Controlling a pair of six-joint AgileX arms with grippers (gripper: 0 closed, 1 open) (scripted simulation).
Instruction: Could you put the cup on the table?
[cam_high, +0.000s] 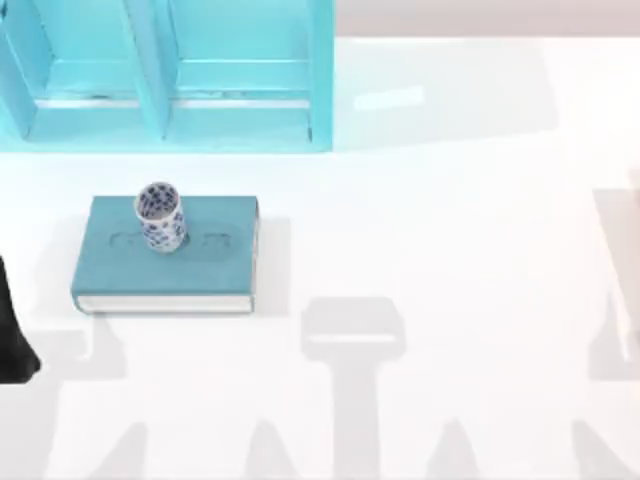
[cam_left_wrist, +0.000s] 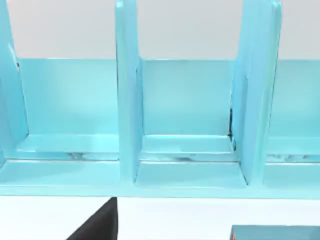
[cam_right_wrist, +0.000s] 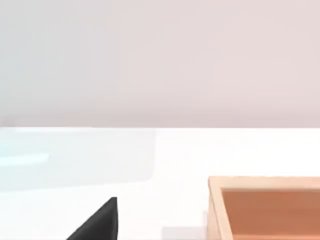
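Small patterned cup (cam_high: 159, 216) upright on the flat teal book (cam_high: 165, 262), toward nine o'clock on the smooth white tabletop (cam_high: 450, 220). Light-blue shelf unit (cam_high: 170, 75) at eleven o'clock, bays bare. Left arm (cam_high: 12, 335) dark at the left edge. Jaws: cannot tell.

White desk with a shelf, a book and a box

The desk (cam_high: 450, 220) was plain white. A light-blue shelf (cam_high: 170, 75) stood at its far left; a teal book (cam_high: 165, 265) lay flat just in front of it, apart. The right wrist view showed an open wooden box (cam_right_wrist: 265, 207) on the desk.
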